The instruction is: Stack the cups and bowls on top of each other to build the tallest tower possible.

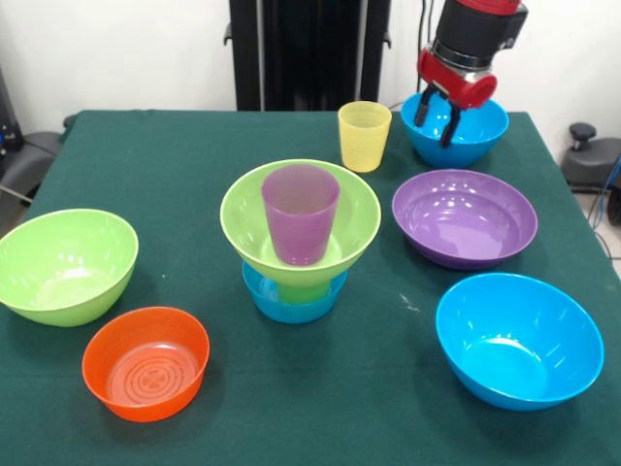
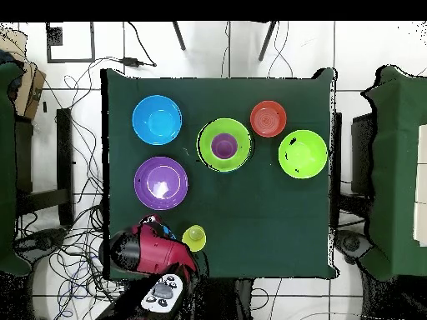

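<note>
The tower stands mid-table: a small blue bowl (image 1: 291,303) at the bottom, a green cup (image 1: 309,289) mostly hidden, a lime green bowl (image 1: 361,221), and a purple cup (image 1: 301,214) upright inside it. It also shows in the overhead view (image 2: 223,145). My gripper (image 1: 437,124) is open, its fingers (image 1: 450,130) reaching down over the left half of a blue bowl (image 1: 480,131) at the far right. In the overhead view my arm (image 2: 154,250) covers that bowl. A yellow cup (image 1: 364,136) (image 2: 194,237) stands just left of it.
A wide purple bowl (image 1: 464,218) (image 2: 161,182) sits right of the tower. A large blue bowl (image 1: 519,340) (image 2: 157,119) is at the near right. A lime green bowl (image 1: 66,264) (image 2: 303,154) and a small orange bowl (image 1: 146,361) (image 2: 268,118) are on the left.
</note>
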